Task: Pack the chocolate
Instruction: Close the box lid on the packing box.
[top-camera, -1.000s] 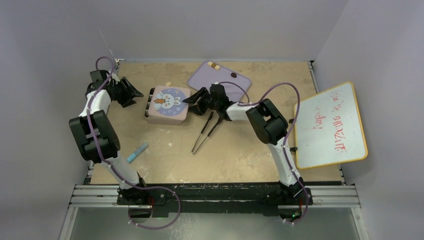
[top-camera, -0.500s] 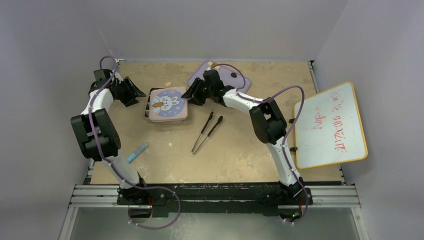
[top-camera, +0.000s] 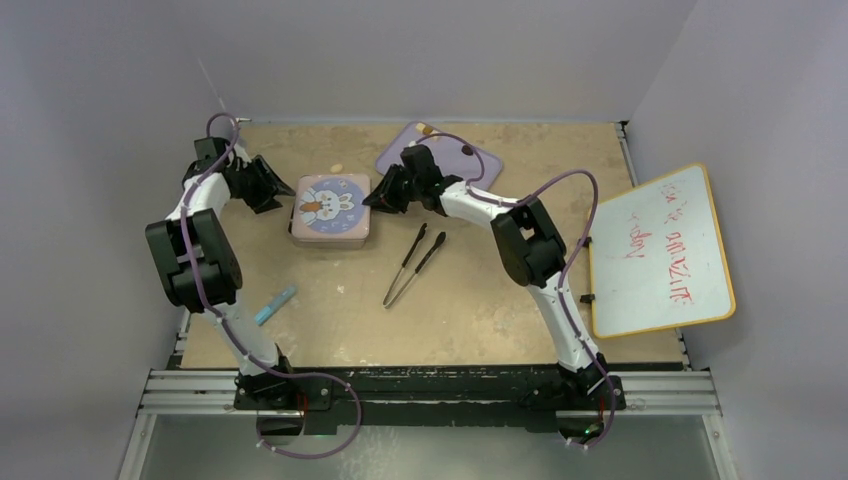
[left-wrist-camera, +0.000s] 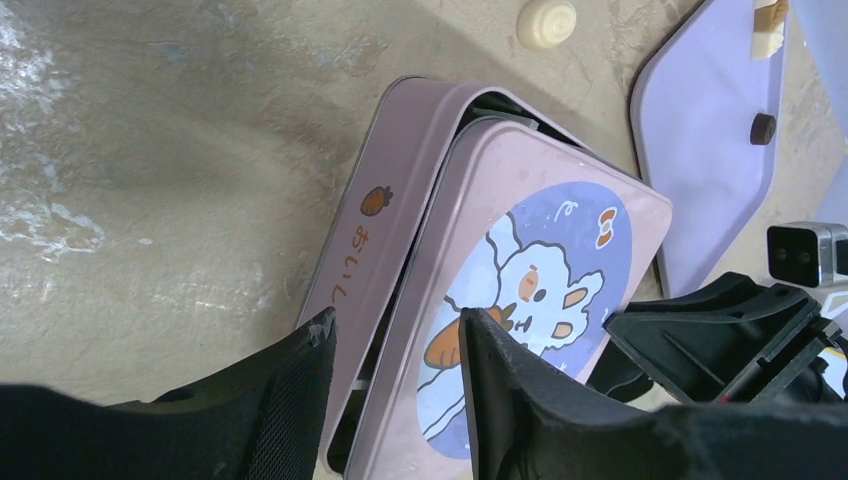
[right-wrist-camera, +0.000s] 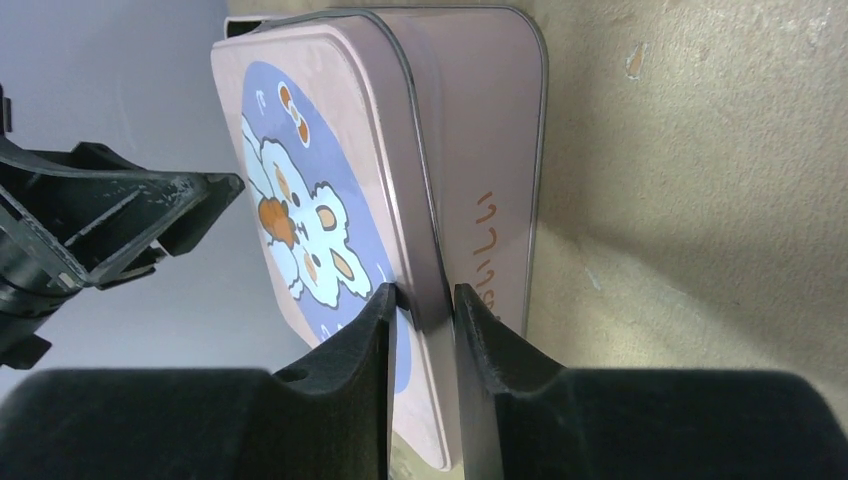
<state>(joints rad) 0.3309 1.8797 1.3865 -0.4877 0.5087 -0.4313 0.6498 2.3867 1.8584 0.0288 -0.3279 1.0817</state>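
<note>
Right hand (right-wrist-camera: 423, 300) clamps the rim of a glossy rounded-square pink metal lid (right-wrist-camera: 300, 150). Left hand (left-wrist-camera: 398, 325) hovers open at the pink tin base's left edge — holding nothing.

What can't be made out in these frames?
- Tin interior: lid covers it in every view; left wrist shows only a dark slit.
- Purple tray: right arm hides part in top view; frame edge cuts it in left wrist.
- Whiteboard writing: too small in top view.
- Right gripper: fingers straddle the lid's rim in right wrist; whether they pinch it is unclear.
</note>
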